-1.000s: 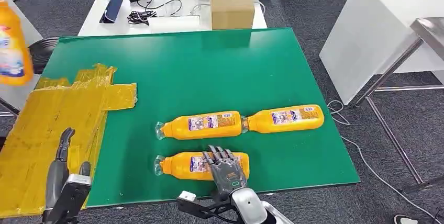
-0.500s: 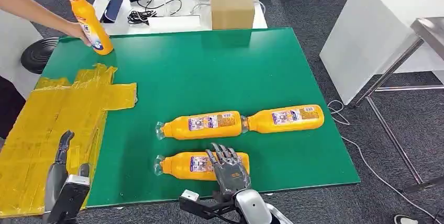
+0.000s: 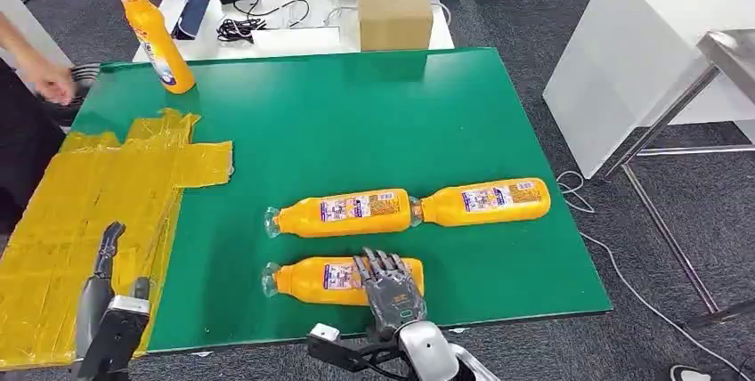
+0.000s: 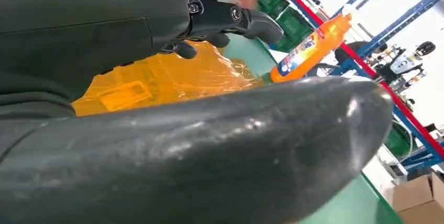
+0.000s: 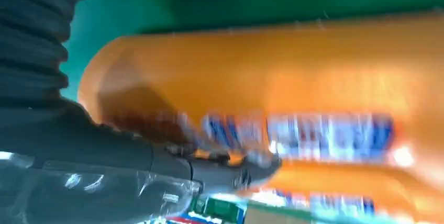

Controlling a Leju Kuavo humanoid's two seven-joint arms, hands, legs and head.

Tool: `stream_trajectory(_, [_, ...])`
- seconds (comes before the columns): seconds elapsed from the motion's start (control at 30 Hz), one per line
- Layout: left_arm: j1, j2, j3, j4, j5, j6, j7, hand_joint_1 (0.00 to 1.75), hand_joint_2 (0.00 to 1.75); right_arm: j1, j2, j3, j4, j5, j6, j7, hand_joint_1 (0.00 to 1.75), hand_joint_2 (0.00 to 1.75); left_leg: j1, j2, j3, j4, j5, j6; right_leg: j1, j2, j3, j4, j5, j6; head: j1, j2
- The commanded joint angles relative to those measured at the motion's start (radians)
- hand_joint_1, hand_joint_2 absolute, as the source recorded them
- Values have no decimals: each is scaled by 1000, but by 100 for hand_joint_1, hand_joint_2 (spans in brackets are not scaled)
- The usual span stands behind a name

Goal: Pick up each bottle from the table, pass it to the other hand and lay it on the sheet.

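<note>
Three orange bottles lie on the green table (image 3: pixel 356 114). The nearest bottle (image 3: pixel 312 280) has my right hand (image 3: pixel 389 285) laid over its base end, fingers stretched across it; it still lies on the table. Up close in the right wrist view, that bottle (image 5: pixel 293 77) sits against my right hand (image 5: pixel 78 145). Two more bottles (image 3: pixel 343 211) (image 3: pixel 485 201) lie end to end behind it. A fourth bottle (image 3: pixel 158 38) stands upright at the far left corner. My left hand (image 3: pixel 107 310) hangs empty with fingers apart over the yellow sheet (image 3: pixel 80 212).
A person's hand (image 3: pixel 49 83) is at the left edge, away from the upright bottle. A cardboard box (image 3: pixel 393 10) and cables lie on the white table behind. A white table (image 3: pixel 641 52) stands to the right.
A person set the upright bottle down at the table's far left corner, then drew the hand back. My right hand shifted slightly on the nearest bottle.
</note>
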Motion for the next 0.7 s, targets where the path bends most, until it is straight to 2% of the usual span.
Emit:
stream_trajectory(0.03, [-45, 10, 4, 48, 29, -11, 4, 0, 0, -76, 21, 29, 248, -2, 58, -7, 175, 175, 1, 0, 4, -2, 0, -1, 0, 0, 4, -2, 0, 0, 0, 0])
stream_trajectory(0.23, [-43, 15, 0, 47, 31, -8, 11, 0, 0, -71, 18, 26, 240, -7, 66, -2, 173, 175, 0, -2, 9, -2, -1, -3, 0, -1, -2, -2, -1, -2, 0, 0])
stream_trajectory(0.33, [-43, 17, 3, 49, 44, -9, 16, 0, 0, -72, 17, 25, 250, -10, 68, -2, 169, 175, 1, -1, 11, -2, -1, -3, 1, -1, 0, -3, -1, -2, 0, 0])
stream_trajectory(0.63, [-50, 23, -1, 61, 66, -12, 17, 0, 0, -73, 19, 27, 278, -20, 69, -4, 175, 175, 2, -2, 13, -3, -1, -3, 1, -2, 3, -4, -1, -2, 0, 0])
stream_trajectory(0.7, [-49, 25, -2, 62, 104, -48, 26, 0, 0, -60, 24, -2, 259, -63, 39, -19, 175, 175, 2, -3, 14, -3, -1, -4, 1, -2, 3, -4, -1, -2, 0, 0])
